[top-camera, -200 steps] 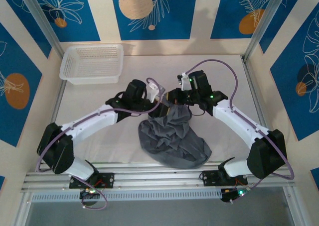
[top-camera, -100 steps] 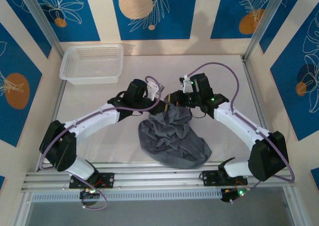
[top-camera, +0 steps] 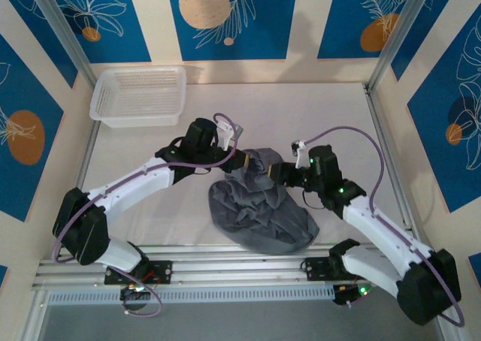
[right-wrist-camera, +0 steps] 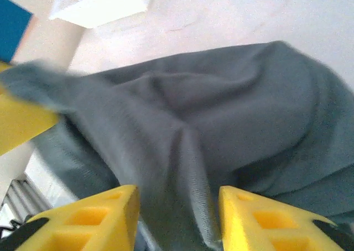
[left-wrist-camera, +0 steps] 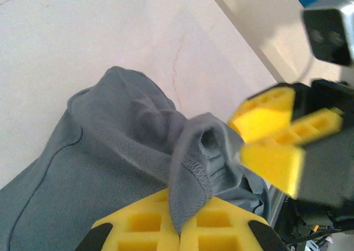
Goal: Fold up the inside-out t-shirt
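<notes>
- The inside-out t-shirt (top-camera: 259, 206) lies bunched in a heap on the surface (top-camera: 165, 224), about mid-way between my 2 arms. Its far end is pulled up into a peak and nothing is spread flat.
- Change: 1 s ago both tools met at that peak. Since then my left tool (top-camera: 242, 161) has clamped down, and my right tool (top-camera: 279, 174) has let go and backed off to the right.
- Left tool now: pressed together, pinching a stitched hem edge (clear in left wrist view).
- Right tool now: fingers (right-wrist-camera: 251, 215) spread, nothing pinched. Cloth sits just ahead and partly between them, loose.
- Meaning, imo: hand-over done, so only 1 tool holds the shirt. The right is free to hunt for a 2nd edge or corner. Folding proper hasn't started, since the shirt needs opening out first.
- Container: white basket (top-camera: 95, 101) at the far-left corner, well apart from the shirt. Nothing in it as far as I can see.
</notes>
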